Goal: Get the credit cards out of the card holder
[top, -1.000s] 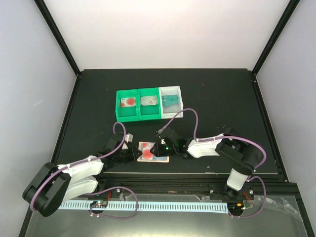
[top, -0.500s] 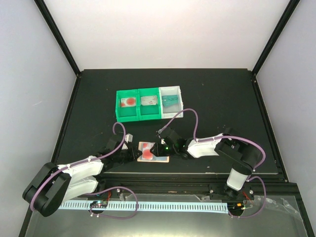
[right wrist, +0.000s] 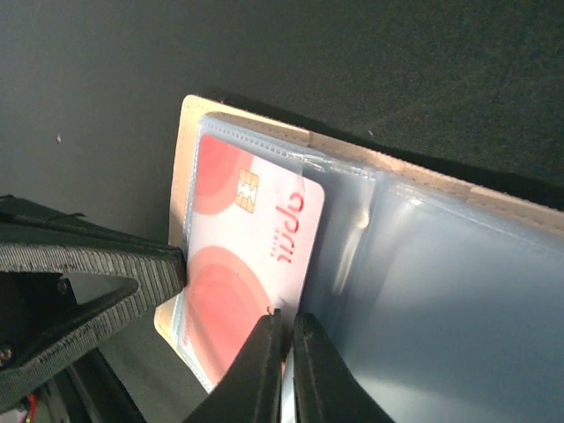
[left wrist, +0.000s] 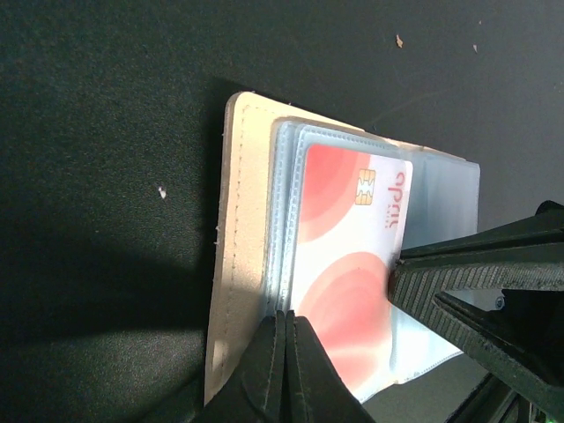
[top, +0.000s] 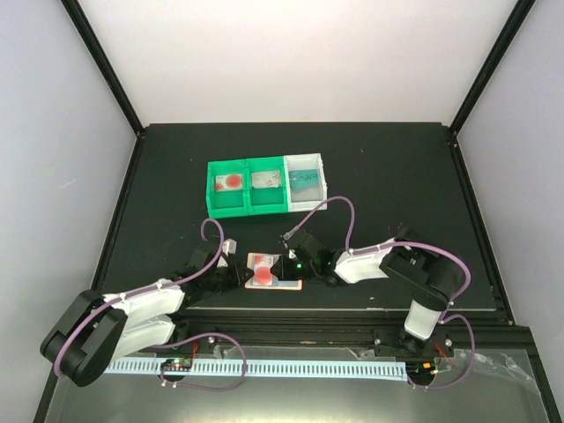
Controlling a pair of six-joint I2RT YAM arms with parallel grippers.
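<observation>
With left jaws clamped on card holder [left wrist: 231, 264] as anchor, pinching red-and-white credit card [right wrist: 247, 229] in right jaws for extraction

The left arm [top: 145, 304] and right arm [top: 366, 263] wore white shells over black joints. A purple cable [top: 210, 231] looped behind each claw. Black fingers [left wrist: 480, 264] were tapered and ribbed; a green light [top: 298, 262] glowed behind the right claw [top: 282, 266].
</observation>
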